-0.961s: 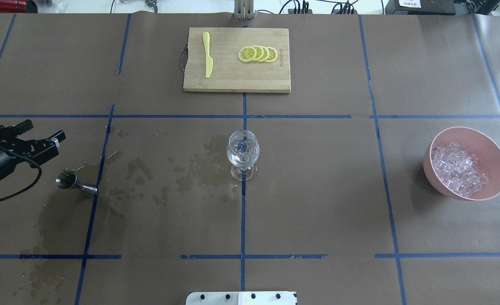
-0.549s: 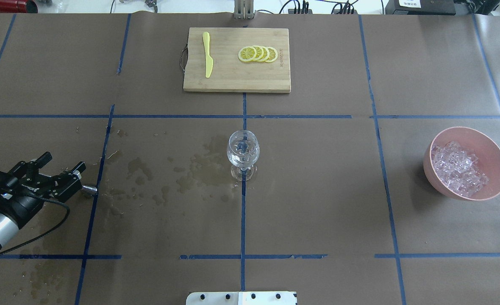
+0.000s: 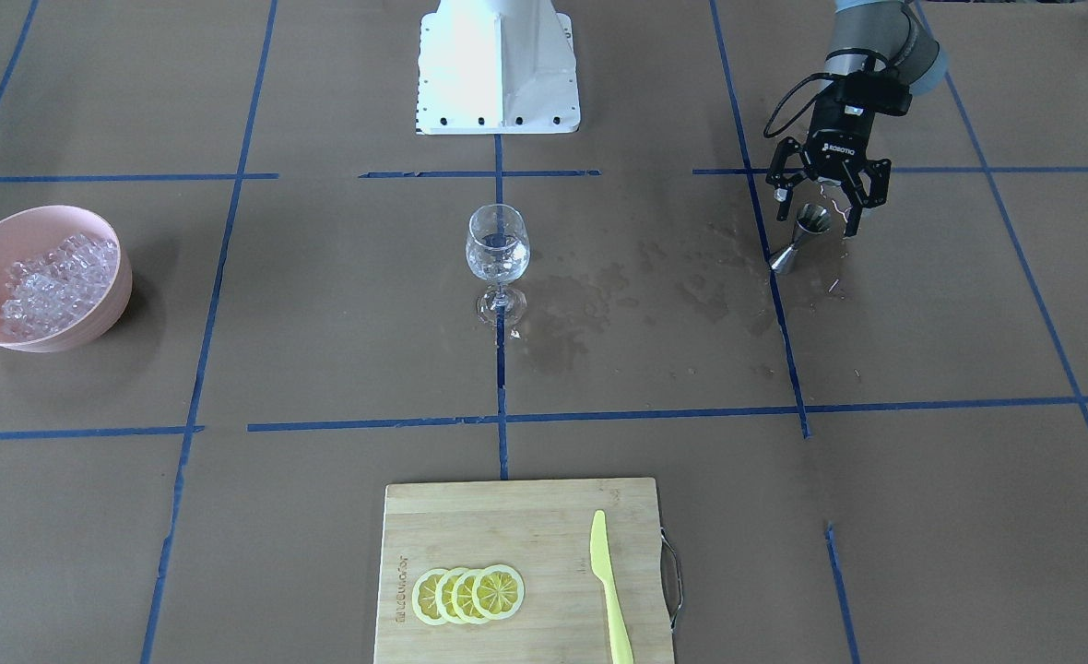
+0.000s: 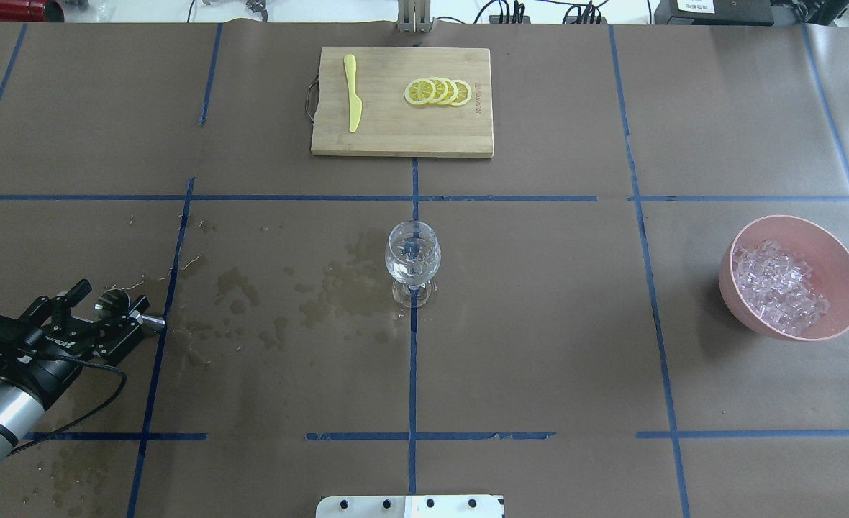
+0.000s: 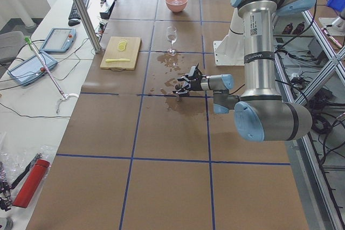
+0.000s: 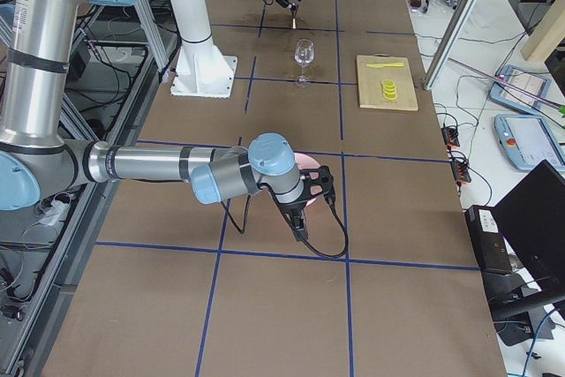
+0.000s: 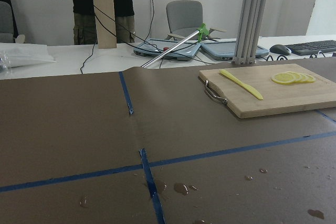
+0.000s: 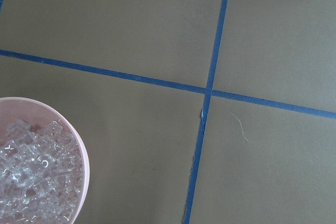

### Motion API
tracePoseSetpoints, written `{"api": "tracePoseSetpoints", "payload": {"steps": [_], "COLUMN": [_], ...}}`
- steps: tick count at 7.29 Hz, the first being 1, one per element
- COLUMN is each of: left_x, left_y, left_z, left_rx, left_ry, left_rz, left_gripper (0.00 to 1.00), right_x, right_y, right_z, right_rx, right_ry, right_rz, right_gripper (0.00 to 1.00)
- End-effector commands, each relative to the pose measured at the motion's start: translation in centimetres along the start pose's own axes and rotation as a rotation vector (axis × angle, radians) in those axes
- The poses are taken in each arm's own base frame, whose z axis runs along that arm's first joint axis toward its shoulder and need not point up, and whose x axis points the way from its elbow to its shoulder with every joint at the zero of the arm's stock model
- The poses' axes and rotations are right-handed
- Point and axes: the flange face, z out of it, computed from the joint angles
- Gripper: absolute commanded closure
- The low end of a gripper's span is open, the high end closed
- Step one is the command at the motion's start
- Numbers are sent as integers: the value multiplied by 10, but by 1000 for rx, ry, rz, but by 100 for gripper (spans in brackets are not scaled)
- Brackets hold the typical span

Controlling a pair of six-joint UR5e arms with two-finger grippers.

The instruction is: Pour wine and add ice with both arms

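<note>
I've got L gripper [image 3: 816, 210] wide open, fingers either side of the jigger [image 3: 800, 240] on the tabletop [image 3: 323, 323]. R gripper [image 6: 298, 222] is near the bowl [image 4: 727, 267] of ice [image 4: 777, 288], open. A little wine [image 4: 411, 272] sits in the glass [image 4: 411, 248], centre

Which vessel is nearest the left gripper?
The steel jigger, right at the left gripper; the wine glass and pink ice bowl stand far off.

My left claw [image 4: 111, 299] hangs spread at lower left, clear wine [image 4: 411, 271] pools in the central glass [image 4: 411, 244], ice [image 4: 777, 288] fills the right-hand bowl [image 4: 831, 252].
</note>
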Motion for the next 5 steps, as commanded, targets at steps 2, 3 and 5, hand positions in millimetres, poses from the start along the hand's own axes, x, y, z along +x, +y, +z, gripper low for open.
{"api": "tracePoseSetpoints", "payload": {"steps": [2, 3, 5], "left_x": [0, 4, 12], "left_y": [30, 38, 65], "left_z": [4, 9, 26], "left_rx": [-11, -14, 20], "left_ry": [-14, -14, -48], "left_rz": [-5, -8, -27], "left_gripper": [0, 0, 0], "right_x": [1, 1, 1], "right_y": [0, 0, 0], "right_z": [1, 1, 1], "right_rx": [-1, -1, -1], "right_ry": [0, 0, 0], "right_rz": [1, 1, 1], "right_gripper": [0, 0, 0]}}
